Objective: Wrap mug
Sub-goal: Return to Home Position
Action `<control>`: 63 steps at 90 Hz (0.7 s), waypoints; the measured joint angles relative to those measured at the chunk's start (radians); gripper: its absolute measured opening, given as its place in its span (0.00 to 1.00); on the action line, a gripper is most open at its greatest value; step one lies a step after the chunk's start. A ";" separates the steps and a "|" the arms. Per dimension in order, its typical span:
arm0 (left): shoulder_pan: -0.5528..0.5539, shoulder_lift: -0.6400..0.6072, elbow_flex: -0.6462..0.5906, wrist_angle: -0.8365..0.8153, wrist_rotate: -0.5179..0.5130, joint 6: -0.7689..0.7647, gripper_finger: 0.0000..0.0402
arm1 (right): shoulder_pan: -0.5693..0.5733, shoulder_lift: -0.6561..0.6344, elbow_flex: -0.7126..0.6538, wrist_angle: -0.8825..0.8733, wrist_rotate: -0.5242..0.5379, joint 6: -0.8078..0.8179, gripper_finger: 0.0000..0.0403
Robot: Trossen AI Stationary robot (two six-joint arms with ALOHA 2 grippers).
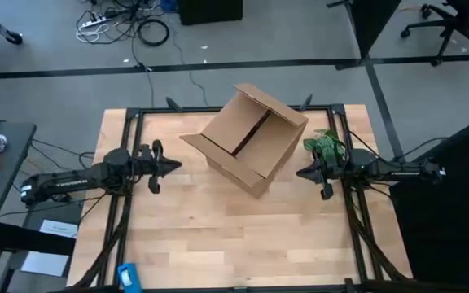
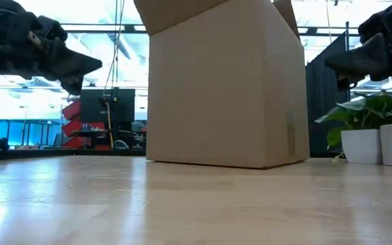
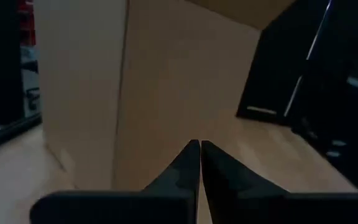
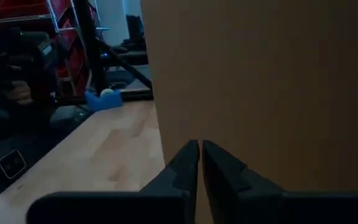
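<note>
Flanking box point(image 1: 247, 140): left gripper point(image 1: 177, 165), right gripper point(image 1: 300, 172), both closed tight, holding nothing.

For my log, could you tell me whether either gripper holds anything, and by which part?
Nothing is held: the left gripper and right gripper are both shut on nothing, flanking the cardboard box.

Open cardboard box point(image 1: 247, 138) stands askew at worktop point(image 1: 218, 236) centre-rear. Pointing at it: left end effector point(image 1: 173, 165) from the left, right end effector point(image 1: 301, 172) from the right, beside green plant point(image 1: 324, 145).
</note>
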 joint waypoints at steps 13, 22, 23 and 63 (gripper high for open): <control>-0.001 0.001 0.000 0.046 -0.003 0.005 0.00 | 0.000 0.000 0.000 0.001 0.000 0.000 0.00; -0.001 0.003 0.000 0.061 -0.003 0.005 0.00 | 0.000 0.000 0.000 0.001 0.000 0.000 0.00; -0.001 0.003 0.000 0.063 -0.003 0.006 0.00 | 0.000 0.000 0.000 0.001 0.000 0.000 0.00; -0.001 0.003 0.000 0.064 -0.003 0.007 0.00 | 0.000 0.000 0.000 0.005 0.000 0.000 0.01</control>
